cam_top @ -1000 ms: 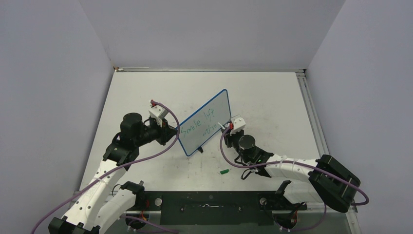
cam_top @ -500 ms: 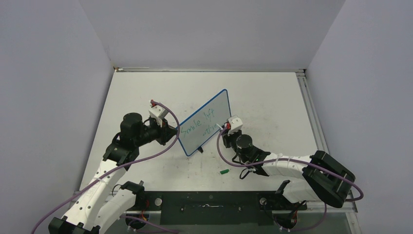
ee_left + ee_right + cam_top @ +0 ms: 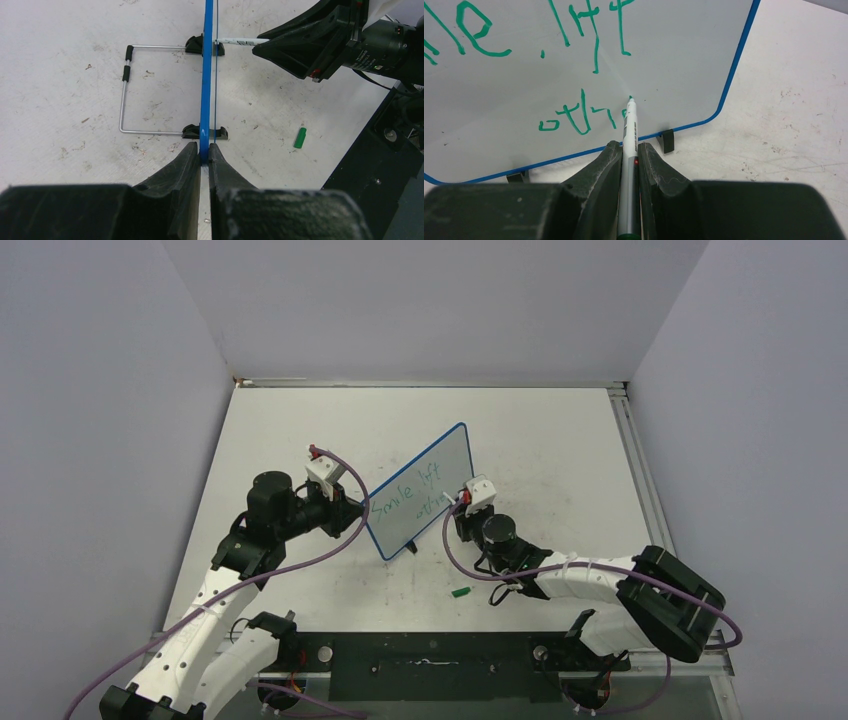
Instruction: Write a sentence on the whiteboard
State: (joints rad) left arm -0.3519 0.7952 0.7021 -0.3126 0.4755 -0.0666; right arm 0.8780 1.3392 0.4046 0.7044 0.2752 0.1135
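The whiteboard (image 3: pixel 425 485) stands tilted on the table, blue-framed, with green handwriting (image 3: pixel 405 492) in two lines. My left gripper (image 3: pixel 358 510) is shut on its left edge; in the left wrist view the jaws (image 3: pixel 204 150) pinch the blue frame (image 3: pixel 206 75) seen edge-on. My right gripper (image 3: pixel 458 502) is shut on a grey-and-white marker (image 3: pixel 630 130). The marker's green tip touches the board (image 3: pixel 674 60) at the right end of the lower line of writing (image 3: pixel 579 117). The upper line (image 3: pixel 574 30) is partly cut off at the top of the view.
A green marker cap (image 3: pixel 460 592) lies on the table in front of the board, also in the left wrist view (image 3: pixel 300 137). A wire stand (image 3: pixel 125 90) props the board from behind. Black feet (image 3: pixel 667 141) hold its lower edge. Grey walls enclose the table.
My right gripper and its arm have shifted slightly left, bringing the marker closer in on the board's lower line. The left gripper and the board have not moved.
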